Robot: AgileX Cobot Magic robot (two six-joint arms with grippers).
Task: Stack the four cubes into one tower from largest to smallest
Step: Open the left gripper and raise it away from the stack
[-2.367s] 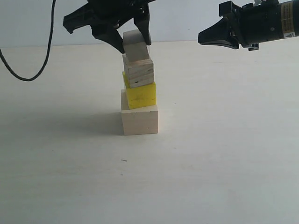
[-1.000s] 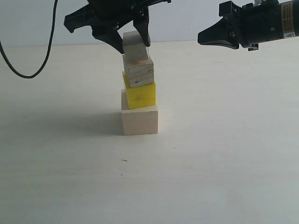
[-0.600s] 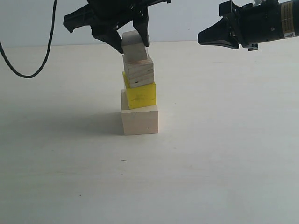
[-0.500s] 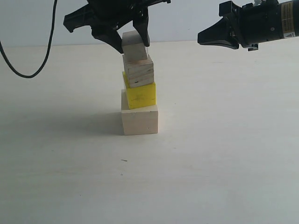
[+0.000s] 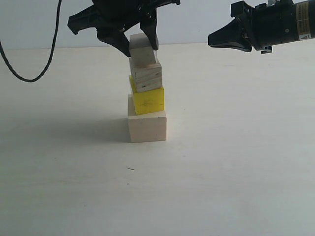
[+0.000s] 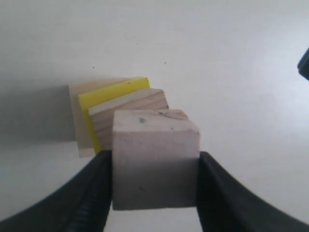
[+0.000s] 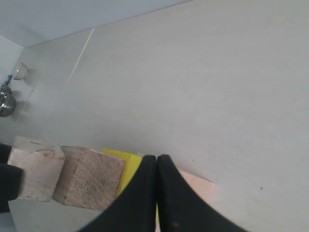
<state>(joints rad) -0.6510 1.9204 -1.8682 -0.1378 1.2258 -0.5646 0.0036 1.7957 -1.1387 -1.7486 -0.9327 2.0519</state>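
Surface: a pale, matte table (image 5: 236, 162) is spreading across the whole scene, carrying little besides the cubes and a soft shadow to the left of them.
Room: a plain light wall (image 5: 197, 22) is rising behind the far edge of the table, and a black cable (image 5: 29, 78) is looping down in front of it on the left.
Tower: the four cubes are standing in one column left of the table's middle, its long axis running straight up from the table.
Base: the large pale wood cube (image 5: 147, 126) is sitting flat on the table with one face turned squarely toward the exterior view.
Second tier: the bright yellow medium cube (image 5: 148, 101) is resting on the base, twisted a little so that one corner is pointing forward.
Third tier: the layered-grain plywood cube (image 5: 146, 76) is lying on the yellow one, twisted much the same way.
Tip: the smallest pale wood cube (image 5: 141, 49) is sitting at the very top, appearing to touch the plywood cube, though I cannot tell whether its weight is resting there.
Left gripper: the left gripper (image 5: 140, 47) is hanging above the column, partly spread, and its fingers (image 6: 94, 193) are pressing flush against two opposite sides of the smallest cube, grasping it.
Right gripper: the right gripper (image 5: 212, 40) is hovering well apart on the right at about the height of the tower's tip, its jaws pressing together on nothing and pointing toward the column.
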